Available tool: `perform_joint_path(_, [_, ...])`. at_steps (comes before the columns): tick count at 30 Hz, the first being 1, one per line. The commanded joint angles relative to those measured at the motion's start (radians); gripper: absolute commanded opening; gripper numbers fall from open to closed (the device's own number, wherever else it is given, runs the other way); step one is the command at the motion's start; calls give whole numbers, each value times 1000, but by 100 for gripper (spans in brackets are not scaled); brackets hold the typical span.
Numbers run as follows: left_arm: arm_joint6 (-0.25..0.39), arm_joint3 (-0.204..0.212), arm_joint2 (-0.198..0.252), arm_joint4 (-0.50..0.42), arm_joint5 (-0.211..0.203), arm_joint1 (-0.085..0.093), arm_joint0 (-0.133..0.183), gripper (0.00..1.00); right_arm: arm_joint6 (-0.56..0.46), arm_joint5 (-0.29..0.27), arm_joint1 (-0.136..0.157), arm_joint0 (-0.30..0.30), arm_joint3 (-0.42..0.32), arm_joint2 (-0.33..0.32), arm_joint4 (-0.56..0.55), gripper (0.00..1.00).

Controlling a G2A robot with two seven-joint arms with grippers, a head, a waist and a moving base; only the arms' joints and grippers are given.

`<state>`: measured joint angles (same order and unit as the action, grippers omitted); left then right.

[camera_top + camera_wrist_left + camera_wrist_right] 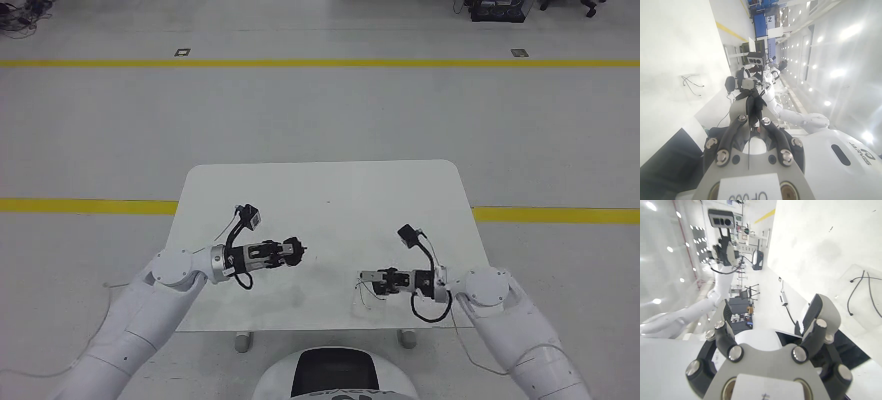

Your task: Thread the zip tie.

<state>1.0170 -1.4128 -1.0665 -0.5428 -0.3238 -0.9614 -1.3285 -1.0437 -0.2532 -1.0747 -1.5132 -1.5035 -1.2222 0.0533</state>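
My left gripper [754, 103] hangs above the middle of the white table [330, 190]. Its fingers are shut on a thin black zip tie [749, 151], whose tail runs back over the palm. In the top view this gripper [299, 250] points toward the right arm. My right gripper [770, 311] is open with nothing between its fingers. From above, the right gripper [364, 280] sits low over the near right part of the table. Several loose black zip ties [861, 289] lie beside it on a clear sheet; the same ties [358, 292] [691, 83] lie near the front edge.
The far half of the table is bare white surface. A tiny dark fleck [831, 228] lies on it. The table's front edge [320, 329] runs nearer to my body than both grippers.
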Motion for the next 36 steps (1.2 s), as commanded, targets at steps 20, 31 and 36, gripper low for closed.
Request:
perform_joint_path(20, [-6, -2, -3, -7, -8, 0, -5, 0, -129, 114, 12, 129, -82, 122, -388, 100])
perform_joint_path(31, [-6, -2, -3, -7, -8, 0, -5, 0, -130, 107, 13, 133, -91, 143, -443, 100])
perform_joint_path(36, [-6, -2, -3, -7, -8, 0, -5, 0, -175, 152, 11, 186, -115, 198, -554, 100])
